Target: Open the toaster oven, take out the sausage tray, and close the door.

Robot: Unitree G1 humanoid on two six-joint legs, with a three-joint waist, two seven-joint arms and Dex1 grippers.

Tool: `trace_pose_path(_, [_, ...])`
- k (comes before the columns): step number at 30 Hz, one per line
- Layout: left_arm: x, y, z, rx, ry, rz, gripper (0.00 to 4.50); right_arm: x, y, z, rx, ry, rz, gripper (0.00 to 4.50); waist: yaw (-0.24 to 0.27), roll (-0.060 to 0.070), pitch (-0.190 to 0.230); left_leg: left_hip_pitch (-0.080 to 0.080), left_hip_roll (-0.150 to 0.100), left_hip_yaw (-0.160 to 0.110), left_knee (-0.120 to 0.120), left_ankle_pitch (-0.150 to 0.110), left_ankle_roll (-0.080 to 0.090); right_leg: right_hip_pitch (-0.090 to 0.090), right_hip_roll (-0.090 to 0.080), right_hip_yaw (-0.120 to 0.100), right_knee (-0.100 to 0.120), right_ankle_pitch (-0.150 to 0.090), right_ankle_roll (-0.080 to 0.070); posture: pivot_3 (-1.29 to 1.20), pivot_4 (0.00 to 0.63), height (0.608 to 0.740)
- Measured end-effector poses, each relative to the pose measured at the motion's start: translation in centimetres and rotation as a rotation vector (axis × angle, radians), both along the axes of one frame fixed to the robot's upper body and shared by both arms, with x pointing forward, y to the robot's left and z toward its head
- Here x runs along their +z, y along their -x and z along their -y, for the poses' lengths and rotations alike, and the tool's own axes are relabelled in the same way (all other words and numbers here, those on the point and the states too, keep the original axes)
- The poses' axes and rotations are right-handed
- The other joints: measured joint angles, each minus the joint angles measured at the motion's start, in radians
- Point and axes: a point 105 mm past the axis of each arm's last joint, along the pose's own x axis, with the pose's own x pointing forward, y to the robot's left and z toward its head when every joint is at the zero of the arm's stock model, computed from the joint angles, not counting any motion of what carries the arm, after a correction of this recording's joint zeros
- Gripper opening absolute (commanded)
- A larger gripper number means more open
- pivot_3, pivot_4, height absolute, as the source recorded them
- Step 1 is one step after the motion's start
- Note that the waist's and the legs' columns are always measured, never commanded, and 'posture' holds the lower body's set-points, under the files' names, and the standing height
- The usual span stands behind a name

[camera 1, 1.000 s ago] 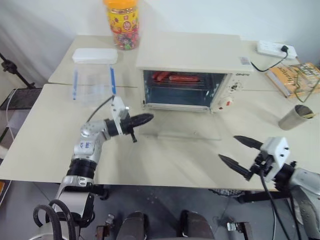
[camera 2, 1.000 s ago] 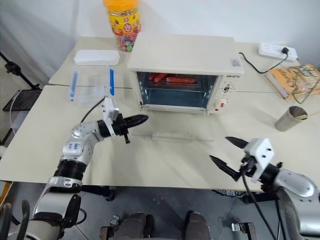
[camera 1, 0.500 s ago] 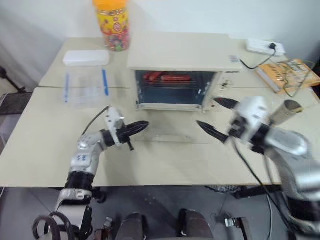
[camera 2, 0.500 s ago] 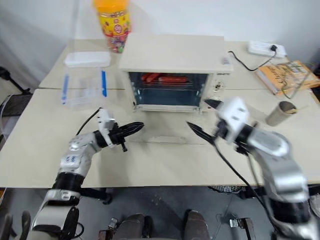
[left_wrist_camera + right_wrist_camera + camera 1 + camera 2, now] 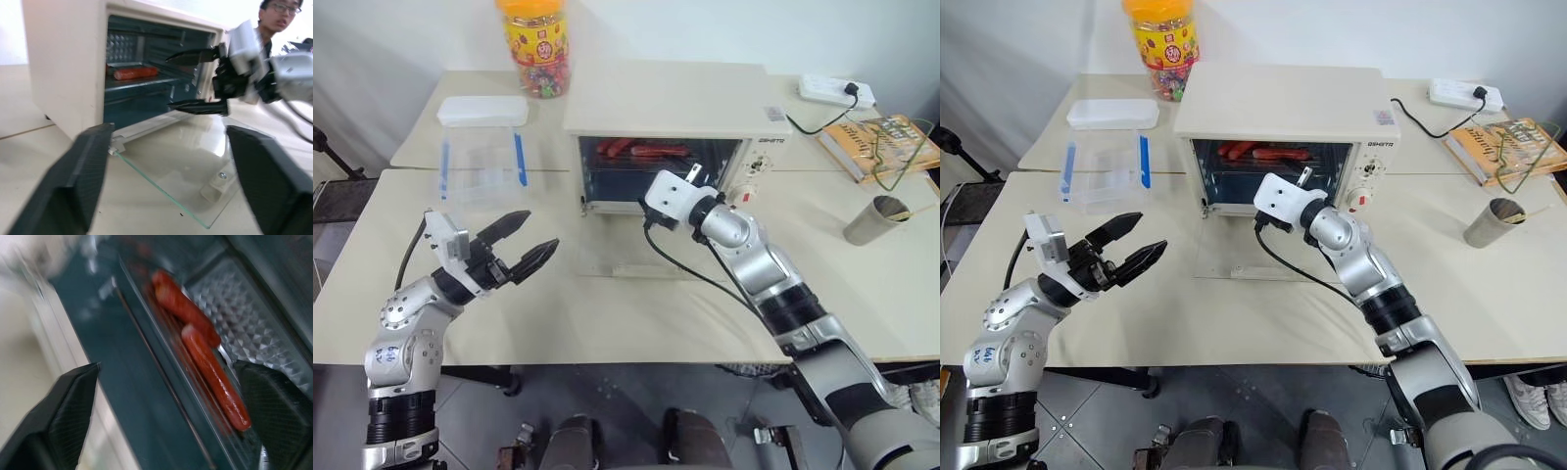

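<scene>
1. The toaster oven (image 5: pixel 677 127) stands on the cream table (image 5: pixel 607 323), toward the twelve o'clock side of the head view, with its control knobs on the right face.
2. The door (image 5: pixel 651 253) is dropped fully open and lies flat on the table in front of the oven mouth, its glass see-through and its bar handle at the six o'clock edge.
3. The sausage tray (image 5: pixel 230 396) sits inside the oven on the upper rack, with reddish-brown sausages (image 5: pixel 208 367) lying along it; it has not been taken out.
4. The right gripper (image 5: pixel 200 81) is at the oven opening, above the open door, pointing into the cavity. Its two black fingers stand wide apart, one high and one low in the left wrist view, and hold nothing.
5. In the right wrist view the fingers (image 5: pixel 63 421) frame the tray without touching it.
6. The left gripper (image 5: pixel 521 243) hangs over the table at about nine o'clock from the door, well apart from the oven, pointing toward it. Its fingers are spread and empty.
7. A clear plastic container (image 5: pixel 481 147) with a white lid stands at ten o'clock from the oven.
8. A candy jar (image 5: pixel 532 44) with an orange lid stands behind that container, near the table's far edge.
9. A metal cup (image 5: pixel 873 219), a book (image 5: pixel 881 145) and a power strip (image 5: pixel 835 92) lie at the oven's three o'clock side.
</scene>
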Motion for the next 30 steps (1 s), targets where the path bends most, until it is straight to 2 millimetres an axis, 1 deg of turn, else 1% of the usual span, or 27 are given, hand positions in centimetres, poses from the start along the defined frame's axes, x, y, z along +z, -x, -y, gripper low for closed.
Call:
trace_pose_path(4, [0.1,0.2,0.2,0.006,0.001,0.005,4.48,0.6,-1.0,-0.3,-0.026,0.027,0.063,4.5,-0.015,0.0,0.0,0.0,0.001,0.0,-0.001,0.0,0.0,0.0,0.001,-0.001,0.0,0.0,0.0,0.0,0.15,0.74])
trace_pose_path(7, [0.1,0.2,0.4,0.003,0.006,0.003,4.5,0.8,-1.6,-0.5,-0.042,0.041,0.077,3.89,-0.023,0.0,0.0,0.0,0.002,0.0,-0.001,0.0,0.0,-0.001,0.002,-0.001,0.0,-0.001,-0.001,0.0,0.15,0.74])
trace_pose_path(9, [0.0,0.2,0.6,-0.006,0.005,0.001,4.5,0.6,-2.0,-0.7,-0.045,0.062,0.078,3.31,-0.027,0.0,0.0,0.0,0.003,0.0,-0.002,0.0,-0.001,-0.001,0.002,-0.002,0.0,-0.001,-0.001,0.0,0.15,0.74])
trace_pose_path(10, [0.1,0.1,0.7,-0.012,0.003,0.002,4.5,0.5,-2.1,-0.9,-0.04,0.074,0.081,2.9,-0.027,0.0,0.0,0.0,0.004,0.0,-0.002,0.0,-0.001,-0.001,0.002,-0.002,0.0,-0.001,-0.001,0.0,0.15,0.74])
trace_pose_path(12, [0.2,0.1,1.0,-0.026,0.0,0.008,4.5,0.2,-2.1,-1.2,-0.033,0.087,0.083,2.27,-0.027,0.0,0.0,0.0,0.005,0.0,-0.002,0.0,-0.001,-0.001,0.002,-0.001,0.0,-0.001,-0.002,0.0,0.15,0.74])
trace_pose_path(13, [0.5,-0.1,1.2,-0.038,-0.001,0.017,4.5,0.0,-2.1,-1.4,-0.024,0.094,0.085,1.99,-0.027,0.0,0.0,0.0,0.005,0.0,-0.001,0.0,-0.001,-0.001,0.002,-0.001,0.0,-0.001,-0.002,0.0,0.15,0.74])
trace_pose_path(15, [1.2,-0.5,1.6,-0.059,0.005,0.032,4.5,-0.3,-2.1,-1.5,-0.018,0.107,0.086,1.22,-0.025,0.0,0.0,0.0,0.005,0.0,-0.001,0.0,-0.001,-0.001,0.002,-0.001,0.0,-0.001,-0.002,0.0,0.15,0.74])
trace_pose_path(16, [1.5,-0.7,1.7,-0.071,0.009,0.036,4.5,-0.4,-2.0,-1.6,-0.015,0.11,0.09,0.97,-0.025,0.0,0.0,0.0,0.005,0.0,-0.001,0.0,-0.001,-0.001,0.002,-0.001,0.0,-0.001,-0.002,0.0,0.15,0.74])
trace_pose_path(17, [1.7,-1.0,1.9,-0.086,0.007,0.036,4.5,-0.3,-2.0,-1.6,-0.013,0.111,0.096,0.55,-0.026,0.0,0.0,0.0,0.005,0.0,-0.001,0.0,-0.001,-0.001,0.002,-0.001,0.0,-0.001,-0.002,0.0,0.15,0.74])
trace_pose_path(18, [1.8,-1.0,2.0,-0.096,0.004,0.039,4.5,-0.3,-2.0,-1.7,-0.008,0.115,0.103,0.23,-0.027,0.0,0.0,0.0,0.005,0.0,-0.002,0.0,-0.001,-0.001,0.003,-0.001,0.0,-0.001,-0.002,0.0,0.15,0.74])
trace_pose_path(19, [1.9,-1.1,2.1,-0.106,0.001,0.038,4.5,-0.1,-1.9,-1.7,-0.004,0.118,0.114,0.03,-0.03,0.0,0.0,0.0,0.005,0.0,-0.002,0.0,-0.001,-0.001,0.003,-0.002,0.0,-0.001,-0.002,0.0,0.15,0.74])
trace_pose_path(23, [1.8,-1.8,2.1,-0.121,0.011,0.023,4.5,0.1,-1.8,-1.7,0.004,0.136,0.135,0.03,-0.033,0.0,0.0,-0.001,0.005,0.0,-0.002,0.0,-0.001,-0.001,0.004,-0.002,0.0,-0.001,-0.002,0.0,0.15,0.74])
trace_pose_path(24, [2.1,-2.4,2.1,-0.129,0.019,0.027,4.5,0.2,-1.8,-1.5,0.003,0.142,0.138,0.03,-0.03,0.0,0.0,-0.002,0.004,-0.001,-0.001,0.0,-0.002,-0.001,0.004,-0.003,0.0,-0.001,-0.002,0.0,0.15,0.74])
trace_pose_path(26, [3.5,-3.6,2.2,-0.142,0.027,0.056,4.5,0.6,-1.6,-1.2,0.009,0.159,0.15,0.03,-0.026,0.0,0.0,-0.006,0.004,-0.001,0.002,0.0,-0.002,-0.004,0.004,-0.003,0.0,-0.001,-0.002,0.0,0.15,0.74])
trace_pose_path(28, [4.6,-4.1,2.6,-0.164,0.023,0.093,4.5,0.7,-1.5,-1.3,0.016,0.168,0.155,0.03,-0.027,0.0,0.0,-0.007,0.003,-0.001,0.001,0.0,-0.001,-0.005,0.004,-0.003,0.0,-0.001,-0.002,0.0,0.15,0.74])
trace_pose_path(30, [5.1,-4.6,3.0,-0.185,0.014,0.111,4.5,0.8,-1.4,-1.4,0.025,0.173,0.159,0.03,-0.03,0.0,0.0,-0.007,0.003,-0.001,-0.001,0.0,-0.001,-0.005,0.004,-0.004,0.0,-0.001,-0.002,0.0,0.15,0.74])
